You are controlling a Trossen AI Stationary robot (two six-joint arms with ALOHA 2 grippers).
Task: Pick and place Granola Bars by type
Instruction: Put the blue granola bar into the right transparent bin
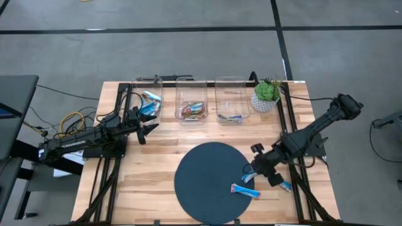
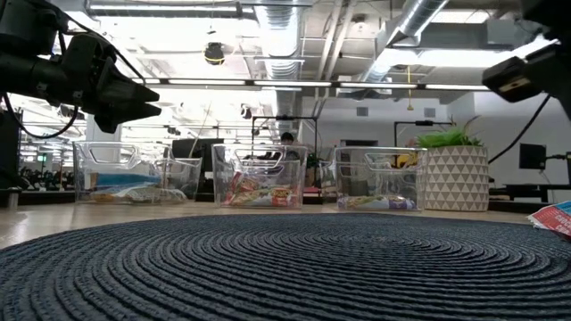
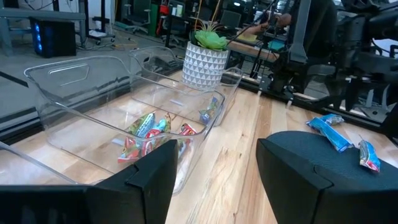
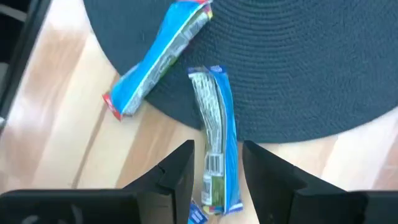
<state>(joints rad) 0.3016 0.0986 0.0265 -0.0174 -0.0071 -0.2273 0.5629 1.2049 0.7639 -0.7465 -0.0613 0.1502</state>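
Right gripper (image 4: pixel 216 171) is straddling a blue bar (image 4: pixel 216 140) (lower end visible), fingers parted; left gripper (image 3: pixel 214 165) is hanging released.

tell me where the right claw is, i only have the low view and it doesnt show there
observer: the right claw hangs over the right edge of the round mat, fingers open either side of a blue bar.
operator: is that bar on the mat
observer: only partly. it straddles the mat's edge, one end on the mat and the other on the wood table.
operator: anything else near it
observer: a second blue bar lies close beside it, outside the claw.
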